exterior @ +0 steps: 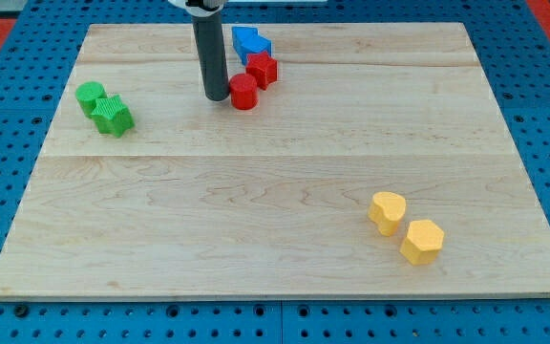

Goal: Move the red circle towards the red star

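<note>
The red circle (243, 92) stands on the wooden board near the view's top centre. The red star (262, 70) sits just up and to the right of it, touching or nearly touching it. My tip (217, 97) rests on the board just left of the red circle, very close to its left side. The dark rod rises from the tip to the view's top edge.
Two blue blocks (250, 42) lie just above the red star. A green circle (90, 95) and a green star (113, 116) sit at the left. A yellow heart (388, 210) and a yellow hexagon (422, 241) sit at the lower right. The wooden board (275, 220) lies on a blue pegboard.
</note>
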Controlling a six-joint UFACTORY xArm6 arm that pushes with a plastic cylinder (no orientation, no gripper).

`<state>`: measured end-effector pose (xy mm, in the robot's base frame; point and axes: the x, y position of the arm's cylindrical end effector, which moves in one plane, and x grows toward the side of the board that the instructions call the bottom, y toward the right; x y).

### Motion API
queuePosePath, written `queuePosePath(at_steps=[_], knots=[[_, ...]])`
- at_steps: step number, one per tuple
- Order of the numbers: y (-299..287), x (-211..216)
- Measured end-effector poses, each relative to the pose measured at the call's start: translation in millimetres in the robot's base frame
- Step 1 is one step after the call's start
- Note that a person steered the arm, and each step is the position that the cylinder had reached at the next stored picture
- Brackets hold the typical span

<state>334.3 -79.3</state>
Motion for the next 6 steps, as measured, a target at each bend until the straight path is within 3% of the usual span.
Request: queuePosePath(at_steps=[3,6], knots=[[5,43],[36,-2]])
